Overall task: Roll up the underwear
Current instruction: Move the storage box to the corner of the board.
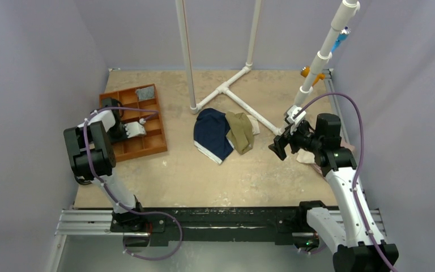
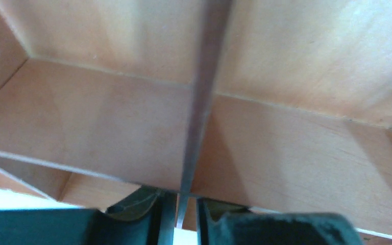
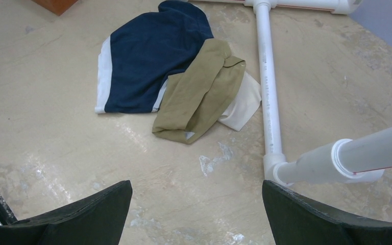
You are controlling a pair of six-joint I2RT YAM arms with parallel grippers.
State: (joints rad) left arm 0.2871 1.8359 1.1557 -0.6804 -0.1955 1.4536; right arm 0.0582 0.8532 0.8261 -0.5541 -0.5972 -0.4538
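The navy-blue underwear (image 1: 212, 134) with pale trim lies crumpled flat in the middle of the table. It also shows in the right wrist view (image 3: 150, 56). An olive-green garment (image 1: 241, 132) overlaps its right edge. My right gripper (image 1: 277, 148) is open and empty, hovering to the right of the pile; its jaws (image 3: 196, 191) stand wide apart over bare table. My left gripper (image 1: 135, 130) is down in the orange tray (image 1: 154, 144) at the left, its jaws (image 2: 186, 204) closed narrowly astride a thin tray divider (image 2: 199, 102).
A white pipe frame (image 1: 243, 105) stands behind and to the right of the pile, one leg near my right gripper (image 3: 268, 92). A pale cloth (image 3: 242, 104) lies under the olive garment. A grey cloth (image 1: 145, 92) sits in the tray. A pinkish cloth (image 1: 306, 156) lies by the right arm.
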